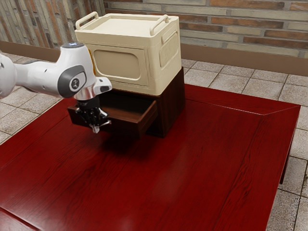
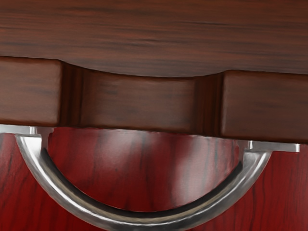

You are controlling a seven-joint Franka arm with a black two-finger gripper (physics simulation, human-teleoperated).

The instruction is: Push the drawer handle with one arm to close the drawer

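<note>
One wide red surface lies nearest in the exterior view, and over its far part my hand hangs low, close to the drawer handle. What worries me first is the push itself. The handle is a curved metal loop, so if I press off its middle I could slide along the bend, skew the drawer and jam it in its runners. Coming in too low could scrape the surface; too high, and I might ride over the scooped top edge of the drawer front.

As for the hand, I cannot tell how far open it is, nor whether it touches the handle or merely stands just in front of it. I can't make out anything gripped either. It points downward, with the white arm reaching in from the exterior view's left.

Farther back, the drawer sticks well out of its dark wooden cabinet — so closing it remains to be done, and I judge a steady, straight push toward the cabinet is called for. A cream crate sits on top — a hard shove might shift it. Beyond stands the brick wall.
</note>
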